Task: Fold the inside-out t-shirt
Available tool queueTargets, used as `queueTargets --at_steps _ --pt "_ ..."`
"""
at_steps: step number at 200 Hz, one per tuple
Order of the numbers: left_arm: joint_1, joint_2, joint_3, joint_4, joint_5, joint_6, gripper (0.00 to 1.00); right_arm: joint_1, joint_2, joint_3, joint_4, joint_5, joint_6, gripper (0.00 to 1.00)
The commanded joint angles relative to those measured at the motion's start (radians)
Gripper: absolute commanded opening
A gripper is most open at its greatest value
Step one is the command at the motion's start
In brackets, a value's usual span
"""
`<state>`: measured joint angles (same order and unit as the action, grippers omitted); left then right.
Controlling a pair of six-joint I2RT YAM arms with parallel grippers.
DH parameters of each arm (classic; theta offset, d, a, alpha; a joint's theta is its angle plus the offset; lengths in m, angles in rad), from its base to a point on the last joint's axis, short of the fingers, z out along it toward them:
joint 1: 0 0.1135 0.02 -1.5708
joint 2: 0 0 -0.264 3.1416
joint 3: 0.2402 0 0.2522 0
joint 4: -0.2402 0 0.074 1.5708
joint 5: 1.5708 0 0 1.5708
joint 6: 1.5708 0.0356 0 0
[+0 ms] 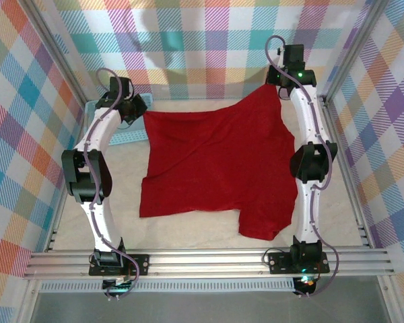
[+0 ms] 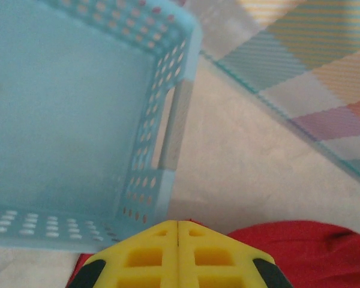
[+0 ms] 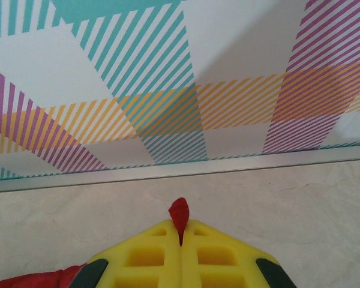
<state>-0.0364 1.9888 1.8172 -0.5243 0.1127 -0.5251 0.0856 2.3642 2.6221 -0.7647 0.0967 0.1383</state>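
Left of the top view, the left arm (image 1: 94, 145) is built of glossy white shells and black joint housings. The right arm (image 1: 308, 134) opposite matches it. A thin grey-purple cable (image 1: 297, 89) runs along each. A small green light (image 1: 300, 72) glows upper right. The left gripper (image 2: 178, 223) and right gripper (image 3: 181, 223) have yellow plastic fingers with square recesses and black corner patches.

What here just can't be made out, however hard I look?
1. Top view: the seams of the t-shirt are too small to show whether it is inside out.
2. Top view: the left arm covers much of the basket; the right arm covers the shirt's right edge.
3. Left wrist view: the left gripper has its own yellow fingers hiding how much cloth they pinch.
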Motion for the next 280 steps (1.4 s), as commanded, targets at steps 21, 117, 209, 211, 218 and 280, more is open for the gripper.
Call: queueTargets --at_steps 21,117,209,211,218,280 --pt "0.011 0.012 0.030 -0.038 -0.032 0.046 0.00 -0.004 -0.064 -0.029 0.016 0.001 0.015 0.00" --pt "0.015 -0.126 -0.196 0.027 0.047 0.086 0.00 -0.002 -0.585 -0.872 0.189 -0.022 0.101 0.00" --pt "0.030 -0.284 -0.590 0.188 0.035 0.011 0.00 -0.051 -0.869 -1.432 0.302 0.010 0.305 0.00" --pt "0.030 -0.285 -0.601 0.194 0.038 0.009 0.00 -0.053 -0.872 -1.441 0.305 0.009 0.307 0.00" --pt "0.028 -0.289 -0.634 0.210 0.046 -0.002 0.00 -0.056 -0.881 -1.466 0.317 0.004 0.319 0.00" --pt "0.029 -0.271 -0.802 0.297 0.068 -0.046 0.00 -0.068 -0.951 -1.682 0.367 -0.009 0.444 0.00"
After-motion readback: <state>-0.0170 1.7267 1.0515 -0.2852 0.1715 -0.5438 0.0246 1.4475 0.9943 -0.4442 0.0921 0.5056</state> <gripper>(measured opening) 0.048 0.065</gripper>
